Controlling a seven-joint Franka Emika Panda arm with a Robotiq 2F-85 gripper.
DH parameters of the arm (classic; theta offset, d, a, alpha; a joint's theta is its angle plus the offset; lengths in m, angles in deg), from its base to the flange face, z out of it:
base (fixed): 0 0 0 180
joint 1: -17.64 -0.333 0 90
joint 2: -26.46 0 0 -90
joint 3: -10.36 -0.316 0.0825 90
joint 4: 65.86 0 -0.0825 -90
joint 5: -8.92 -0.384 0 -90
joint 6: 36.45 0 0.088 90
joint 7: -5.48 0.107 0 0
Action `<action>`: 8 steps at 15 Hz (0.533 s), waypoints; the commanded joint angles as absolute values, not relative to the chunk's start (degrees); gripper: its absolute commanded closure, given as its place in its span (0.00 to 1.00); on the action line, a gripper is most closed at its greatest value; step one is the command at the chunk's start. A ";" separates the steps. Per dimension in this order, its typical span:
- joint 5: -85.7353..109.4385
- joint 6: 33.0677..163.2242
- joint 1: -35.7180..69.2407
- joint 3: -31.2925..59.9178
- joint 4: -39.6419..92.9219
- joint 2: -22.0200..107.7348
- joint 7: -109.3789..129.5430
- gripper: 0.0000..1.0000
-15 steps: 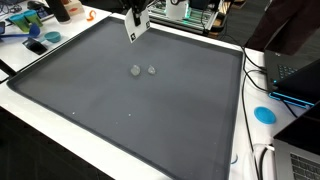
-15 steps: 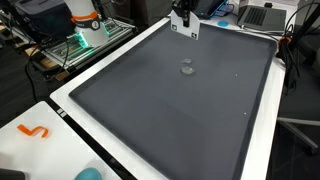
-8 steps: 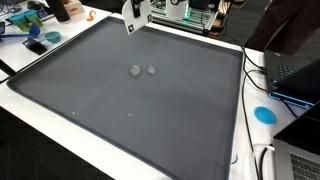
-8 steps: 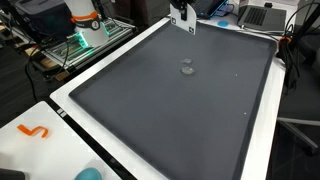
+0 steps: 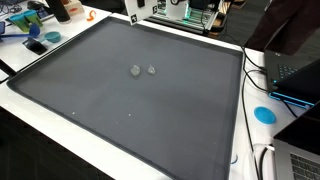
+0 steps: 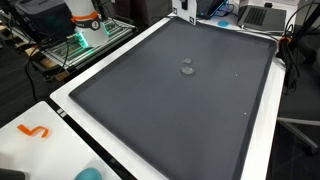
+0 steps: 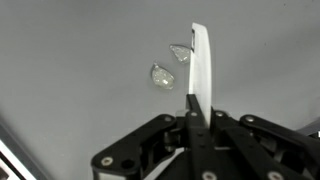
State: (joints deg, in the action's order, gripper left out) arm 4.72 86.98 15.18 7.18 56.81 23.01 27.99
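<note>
**White card clamped edge-on, carried high over the far edge of the mat**

In the wrist view the gripper (image 7: 190, 126) comes in from the bottom centre of the frame. Its jaws are pressed together on the flat faces of a thin white card (image 7: 197, 70). Gripped at that end only, the card stands out stiff and straight, reaching to the upper middle of the frame with its narrow edge towards the camera. Just left of its tip lie two small translucent lumps (image 7: 162, 76), close together and loose on the grey mat (image 5: 180, 110); the card looks clear of them, well above. In both exterior views the card sits at the very top edge of the frame, while the lumps rest near the mat's middle. The mat covers most of the white tabletop (image 5: 60, 120).
</note>
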 commanded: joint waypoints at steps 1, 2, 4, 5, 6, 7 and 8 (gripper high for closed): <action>6.83 83.51 14.71 6.12 55.61 22.28 32.16 0.99; 6.98 82.75 14.56 5.83 54.97 22.49 32.38 0.99; 7.57 81.60 14.30 5.33 54.01 22.78 33.31 0.99; 8.11 80.94 14.15 5.06 53.50 22.88 34.06 0.99; 8.37 80.38 14.02 4.85 53.04 22.94 34.29 0.99; 9.01 79.95 13.84 4.60 52.56 23.00 34.81 0.99; 9.59 79.65 13.71 4.37 52.17 23.03 35.08 0.99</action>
State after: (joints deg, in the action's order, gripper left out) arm 7.45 82.14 14.21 4.95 53.67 22.92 32.87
